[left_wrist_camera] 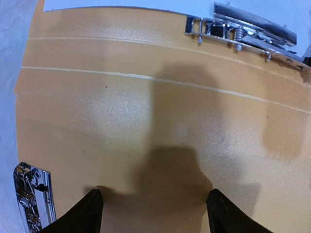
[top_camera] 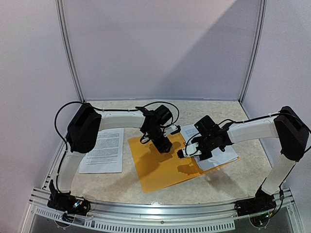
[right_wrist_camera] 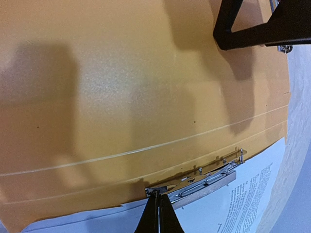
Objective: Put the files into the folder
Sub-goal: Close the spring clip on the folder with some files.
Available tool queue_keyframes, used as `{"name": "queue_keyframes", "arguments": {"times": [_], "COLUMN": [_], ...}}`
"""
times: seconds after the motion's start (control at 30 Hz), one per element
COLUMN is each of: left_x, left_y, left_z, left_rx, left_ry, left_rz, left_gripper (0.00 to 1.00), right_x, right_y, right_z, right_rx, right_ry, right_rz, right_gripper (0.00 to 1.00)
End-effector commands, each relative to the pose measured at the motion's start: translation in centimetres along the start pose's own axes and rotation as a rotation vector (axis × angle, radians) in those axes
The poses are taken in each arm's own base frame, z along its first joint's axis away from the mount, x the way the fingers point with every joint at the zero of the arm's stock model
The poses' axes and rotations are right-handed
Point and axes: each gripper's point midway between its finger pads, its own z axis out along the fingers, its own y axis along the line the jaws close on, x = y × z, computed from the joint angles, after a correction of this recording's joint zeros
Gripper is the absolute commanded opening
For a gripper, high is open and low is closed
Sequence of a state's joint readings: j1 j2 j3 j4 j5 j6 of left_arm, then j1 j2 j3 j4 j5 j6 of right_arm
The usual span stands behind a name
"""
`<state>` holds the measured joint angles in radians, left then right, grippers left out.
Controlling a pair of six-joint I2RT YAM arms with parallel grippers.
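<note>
So there's one orange folder (top_camera: 158,171) open mid-desk (top_camera: 218,190). Two files showing: one sheet (top_camera: 103,150) on the desk to its left, and a second sheet (top_camera: 221,158) on its right half by the clip (right_wrist_camera: 204,182). The left gripper (left_wrist_camera: 153,206) is spread wide over the folder. The right gripper (right_wrist_camera: 158,213) is pinched together, tips at that clip.

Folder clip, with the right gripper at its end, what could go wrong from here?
1. The shut right gripper meets the clip only at its end; it might slip off and crease the sheets beneath.
2. One sheet lies on the table left of the folder and could be left out.
</note>
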<state>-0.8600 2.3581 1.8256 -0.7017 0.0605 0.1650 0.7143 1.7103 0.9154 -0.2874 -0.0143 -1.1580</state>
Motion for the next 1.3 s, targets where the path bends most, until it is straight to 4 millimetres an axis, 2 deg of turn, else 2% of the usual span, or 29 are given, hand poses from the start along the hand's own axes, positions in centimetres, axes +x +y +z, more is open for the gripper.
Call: {"name": "queue_keyframes", "arguments": {"times": [0.0, 0.13, 0.2, 0.27, 0.3, 0.47, 0.77, 1.03, 1.17, 1.27], "left_x": [12.9, 13.9, 16.5, 18.8, 19.2, 18.5, 18.5, 18.5, 18.5, 18.5], "left_y": [-2.9, -3.2, -3.5, -5.0, -5.6, -5.1, -4.9, -4.9, -4.9, -4.9], "left_z": [7.8, 8.3, 9.4, 10.3, 10.5, 10.5, 10.3, 10.3, 10.2, 10.2], "left_rx": [0.066, 0.062, 0.028, 0.055, 0.074, 0.06, 0.052, 0.049, 0.048, 0.048], "left_ry": [0.413, 0.449, 0.528, 0.581, 0.58, 0.563, 0.563, 0.561, 0.559, 0.559], "left_rz": [0.039, 0.075, 0.139, 0.155, 0.143, 0.172, 0.181, 0.185, 0.188, 0.192], "left_gripper": [0.74, 0.73, 0.73, 0.73, 0.72, 0.72, 0.72, 0.72, 0.72, 0.73], "right_x": [4.6, 4.7, 4.8, 4.7, 4.6, 2.9, -1.5, -5.4, -6.1, -6.0], "right_y": [5.0, 4.8, 4.6, 4.5, 4.3, 2.9, 0.1, -3.0, -3.1, -3.2], "right_z": [2.4, 2.4, 2.4, 2.3, 2.3, 1.9, 0.2, -5.2, -7.8, -9.1], "right_rx": [-0.154, -0.144, -0.138, -0.134, -0.129, -0.088, -0.03, 0.053, 0.033, 0.022], "right_ry": [0.199, 0.208, 0.211, 0.207, 0.204, 0.127, -0.094, -0.307, -0.377, -0.429], "right_rz": [0.043, 0.052, 0.053, 0.052, 0.055, 0.102, 0.211, 0.291, 0.35, 0.415], "right_gripper": [0.0, 0.0, 0.0, 0.0, 0.0, 0.02, 0.14, 0.24, 0.25, 0.26]}}
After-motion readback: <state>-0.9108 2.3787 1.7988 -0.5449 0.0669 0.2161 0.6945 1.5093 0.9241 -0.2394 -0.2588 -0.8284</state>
